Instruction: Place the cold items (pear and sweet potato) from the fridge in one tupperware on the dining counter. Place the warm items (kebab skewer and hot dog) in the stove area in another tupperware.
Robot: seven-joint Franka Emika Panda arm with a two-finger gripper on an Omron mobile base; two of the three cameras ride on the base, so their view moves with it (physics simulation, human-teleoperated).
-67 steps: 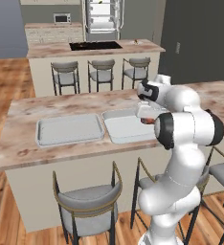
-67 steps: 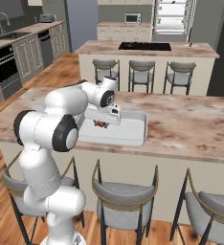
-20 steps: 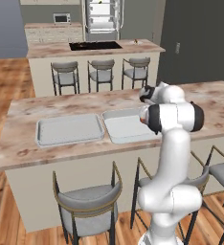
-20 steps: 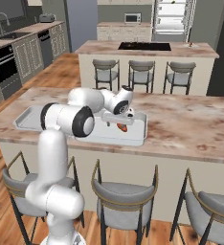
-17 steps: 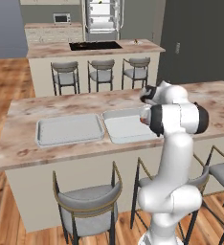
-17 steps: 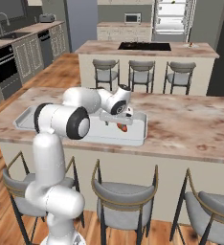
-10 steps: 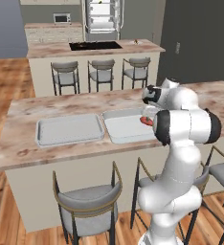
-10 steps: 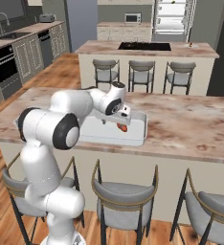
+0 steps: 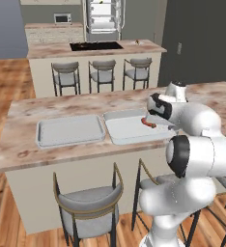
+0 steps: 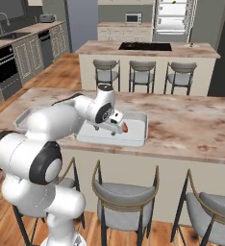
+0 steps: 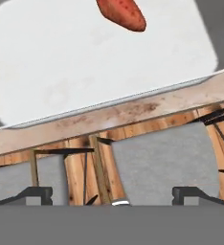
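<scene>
- My marble tabletop [image 9: 18, 144] carries two tubs, stools below (wood floor).
- Sweet potato [image 11: 121, 13] lies in the right tub [image 9: 129, 132].
- My claw [image 11: 111, 194] gapes wide, empty.

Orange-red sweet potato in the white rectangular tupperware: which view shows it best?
Hand view: the orange-red sweet potato lies close and unobstructed on the tupperware floor, though cropped at the top. Left base view shows a small red sliver; right base view, a tip behind the arm.
</scene>
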